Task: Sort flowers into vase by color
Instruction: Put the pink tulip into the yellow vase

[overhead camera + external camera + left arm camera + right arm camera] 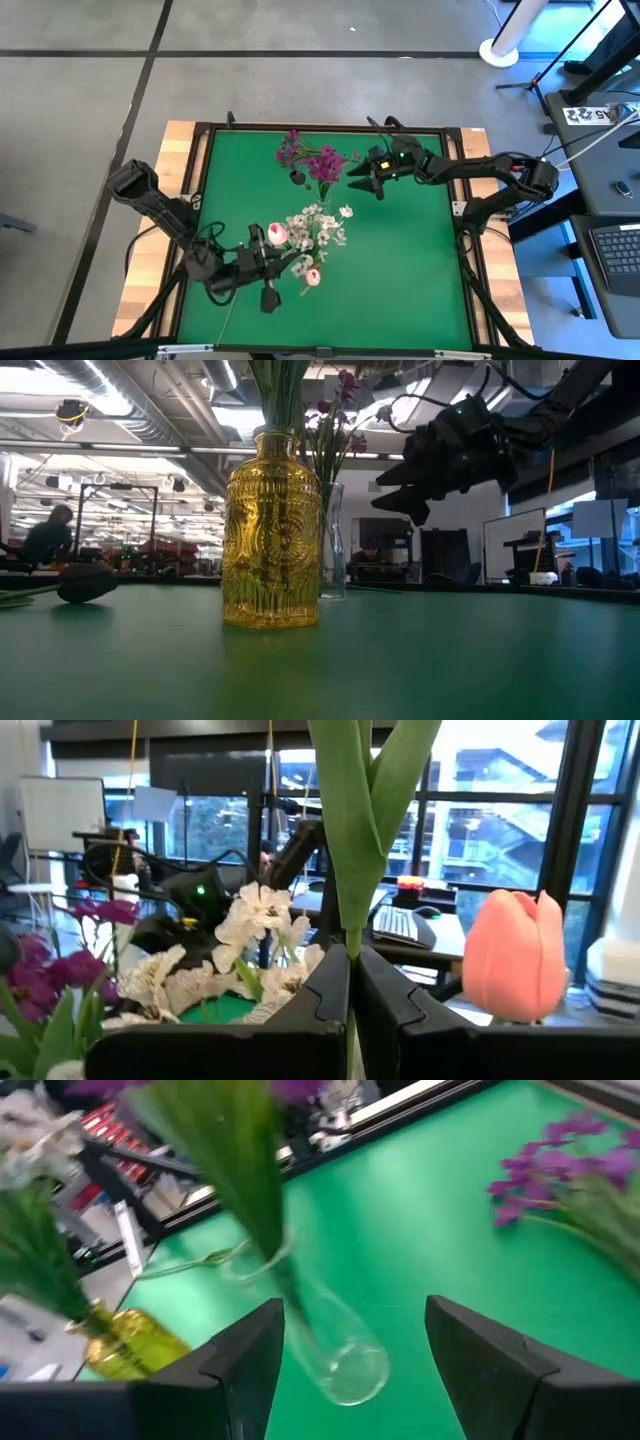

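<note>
Jaws pinching green stem [345,870], pink bud [515,955] beside (white blossoms [255,915] behind)

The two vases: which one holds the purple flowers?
The clear glass vase, by the right arm's open fingers. The yellow vase holds white flowers instead.

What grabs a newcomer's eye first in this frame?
The amber glass vase standing on the green table, white blossoms rising from it. Behind it a clear glass vase holds magenta-purple flowers, with the open right claw beside them. The left claw is shut on a green stem, near a pink tulip.
</note>
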`<act>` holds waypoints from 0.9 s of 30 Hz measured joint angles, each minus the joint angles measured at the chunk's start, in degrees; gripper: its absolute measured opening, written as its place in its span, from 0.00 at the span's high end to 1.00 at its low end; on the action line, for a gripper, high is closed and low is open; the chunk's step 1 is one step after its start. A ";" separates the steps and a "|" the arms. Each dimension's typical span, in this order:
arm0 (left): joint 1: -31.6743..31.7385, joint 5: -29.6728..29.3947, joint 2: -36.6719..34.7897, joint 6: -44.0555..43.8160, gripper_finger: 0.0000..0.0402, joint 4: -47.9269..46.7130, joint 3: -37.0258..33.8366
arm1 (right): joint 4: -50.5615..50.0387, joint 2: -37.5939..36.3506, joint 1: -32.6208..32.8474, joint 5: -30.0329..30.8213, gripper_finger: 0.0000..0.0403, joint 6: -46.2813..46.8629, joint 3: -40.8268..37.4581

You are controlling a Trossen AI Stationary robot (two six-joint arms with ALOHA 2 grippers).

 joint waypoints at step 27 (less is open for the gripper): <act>3.33 1.10 4.79 0.81 1.00 -1.49 0.20 | 2.12 -0.06 16.59 -1.01 0.40 -0.55 -0.01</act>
